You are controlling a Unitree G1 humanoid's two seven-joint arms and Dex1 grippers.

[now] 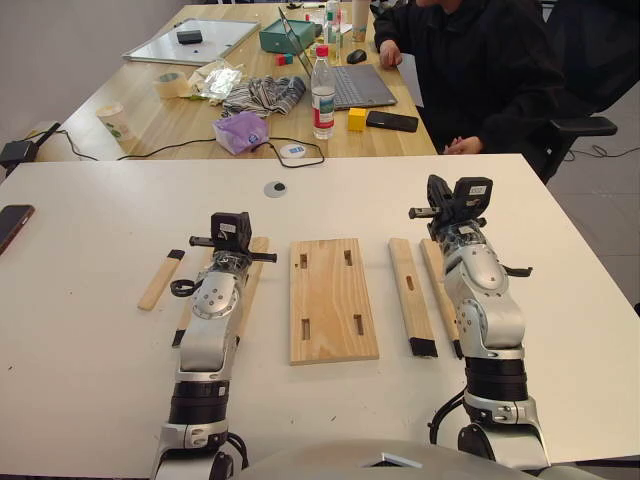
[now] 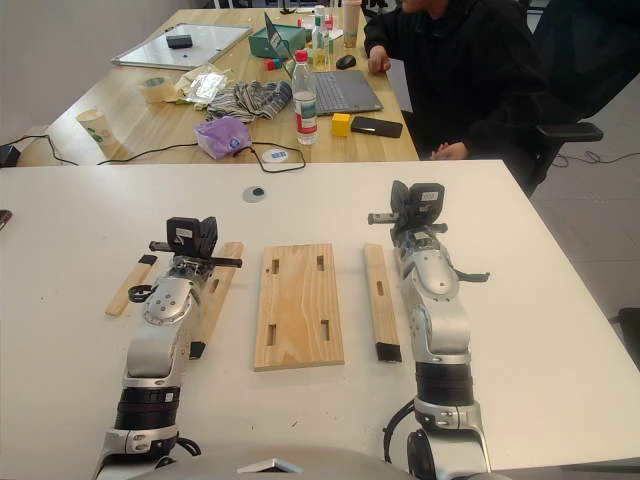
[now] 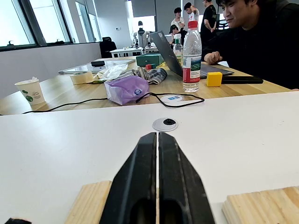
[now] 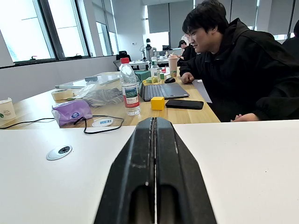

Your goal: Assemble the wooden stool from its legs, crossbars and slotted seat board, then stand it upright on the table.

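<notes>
An open-plan office doubling as a robotics lab: a white table [image 1: 90,330] stood against a long wooden desk [image 1: 170,125] crowded with working clutter, including an open laptop [image 1: 350,85], a water bottle [image 1: 322,95], a phone [image 1: 392,121], a roll of tape [image 1: 172,84], a paper cup [image 3: 31,91], a small whiteboard [image 1: 190,42] and a trailing cable [image 1: 180,148]. Tall windows [image 4: 23,30] lined one wall, more desks ran behind, and an office chair [image 1: 585,125] stood alongside.

Ahead of me the white table [image 1: 120,215] offers open passage across the frame's middle, past a round grommet [image 1: 277,188] above centre. The seat board [image 1: 333,298] blocks centre; a narrow lane runs between it and the leg [image 1: 411,295] to its right.
</notes>
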